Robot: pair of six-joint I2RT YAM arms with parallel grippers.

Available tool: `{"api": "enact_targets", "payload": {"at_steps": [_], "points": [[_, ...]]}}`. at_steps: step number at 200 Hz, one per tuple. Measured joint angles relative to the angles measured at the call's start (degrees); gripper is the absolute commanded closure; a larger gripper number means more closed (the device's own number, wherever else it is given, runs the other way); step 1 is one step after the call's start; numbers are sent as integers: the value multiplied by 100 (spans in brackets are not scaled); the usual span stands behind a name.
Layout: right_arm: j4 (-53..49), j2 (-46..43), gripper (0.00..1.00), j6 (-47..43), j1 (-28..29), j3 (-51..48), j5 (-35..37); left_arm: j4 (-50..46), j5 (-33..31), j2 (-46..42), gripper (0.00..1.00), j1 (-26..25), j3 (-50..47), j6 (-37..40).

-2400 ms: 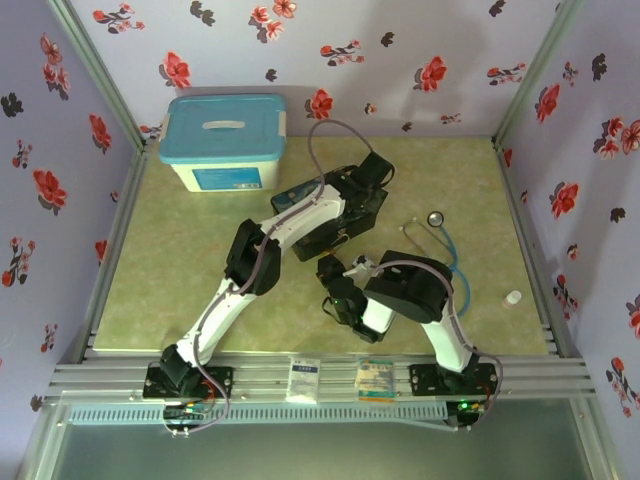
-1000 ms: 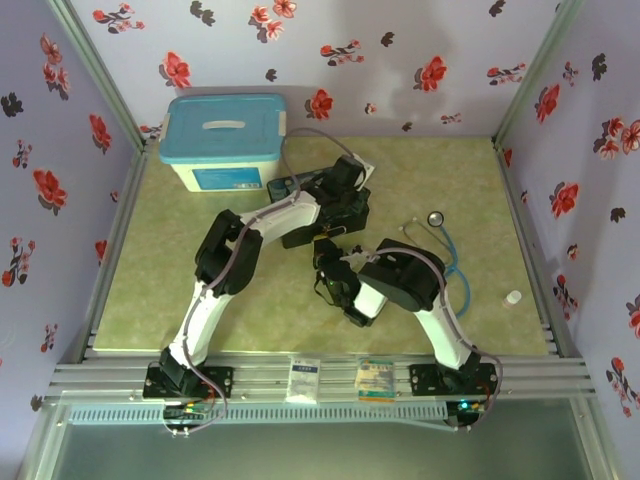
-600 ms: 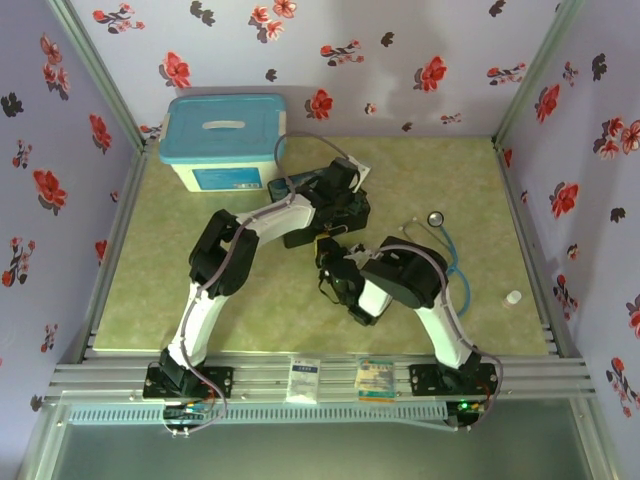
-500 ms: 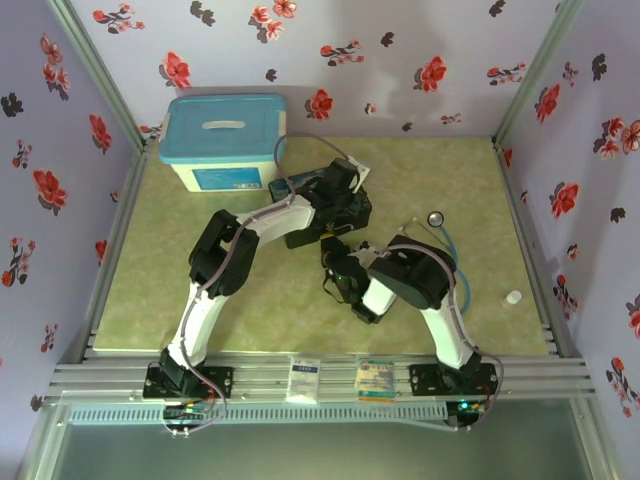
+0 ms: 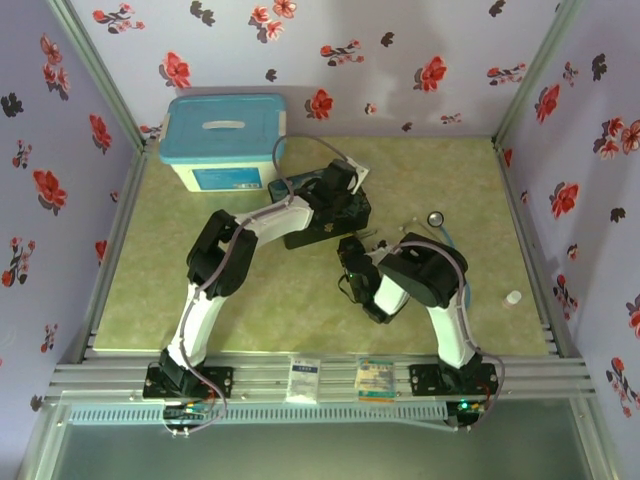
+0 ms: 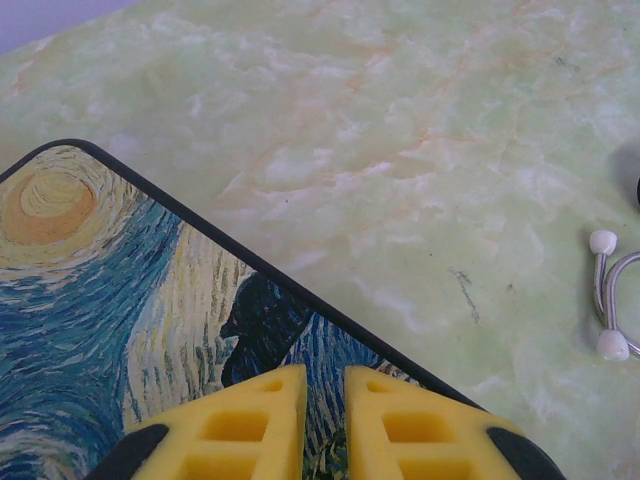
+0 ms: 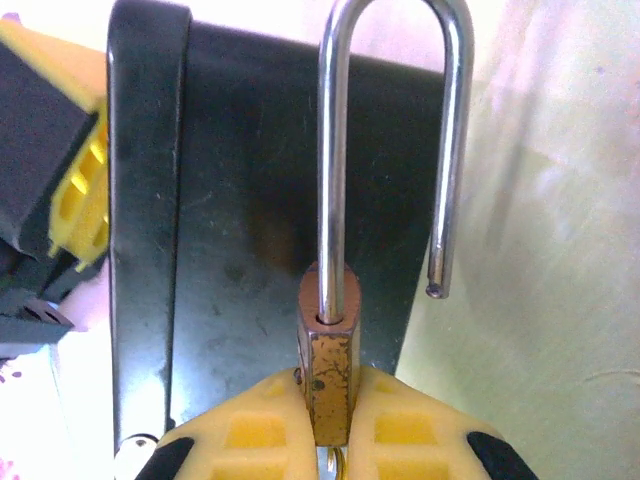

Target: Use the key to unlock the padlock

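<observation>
While the right gripper (image 7: 332, 385) pinches the padlock (image 7: 328, 335), the shackle (image 7: 333, 150) stands open.
The padlock is near the tabletop's (image 5: 200, 290) middle, beside the box (image 6: 120, 300), one shackle leg out of the body. The left gripper (image 6: 325, 378) hangs over the box, a thin gap between its fingers; whether it holds anything I cannot tell.

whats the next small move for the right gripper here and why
Probably lower the small brass padlock onto the green marbled table and let go. Its silver shackle already hangs free of the body on one side, so it looks unlocked, and the right gripper clamps the body.
</observation>
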Motion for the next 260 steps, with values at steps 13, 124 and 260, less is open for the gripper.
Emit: {"api": "enact_targets", "payload": {"at_steps": [13, 124, 260], "points": [[-511, -304, 100, -223, -48, -101, -192, -9, 9, -20, 80, 11, -13, 2], [-7919, -4697, 100, -3191, -1093, 691, -2789, -968, 7, -498, 75, 11, -208, 223], [-12362, -3757, 100, -5801, -2022, 2111, -4221, -1556, 114, -2216, 35, -166, -1185, -166]]}}
